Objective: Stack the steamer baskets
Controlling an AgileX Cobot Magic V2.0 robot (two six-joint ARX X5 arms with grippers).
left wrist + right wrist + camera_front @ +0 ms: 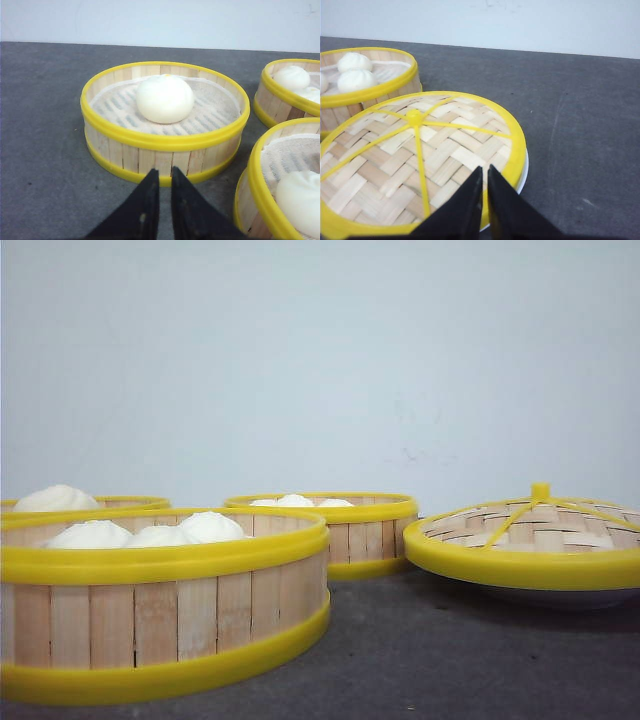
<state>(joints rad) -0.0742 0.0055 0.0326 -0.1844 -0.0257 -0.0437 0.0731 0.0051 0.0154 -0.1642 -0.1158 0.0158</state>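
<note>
The left hand [161, 179] hangs low over the dark grey counter [45, 125], its two black fingers [145, 205] pressed almost together with only a thin slit between them and nothing in it, their tips just short of the near wall of a steamer basket [165, 150] that holds a single white bun [165, 98] on a pale mesh liner. The right hand [485, 176] is likewise drawn together and grips nothing, poised above the near edge of the domed woven lid [420, 160], which rests on a white plate [522, 172] whose rim shows beneath it. All three baskets sit upright and flat on the counter, open side up; being round, they have no long axis, only a vertical one through each centre. Each has a wall of pale vertical bamboo slats bound by bright yellow rims at top and bottom. In the front view the nearest basket [160, 620], at the left, holds three buns [150, 532]; the one-bun basket [90, 503] stands behind it at the far left, mostly hidden; a third basket [360, 535] with several buns stands farther back, near the middle. The lid, with its yellow knob [540, 490] and yellow ribs, lies to the right, apart from the baskets.
</note>
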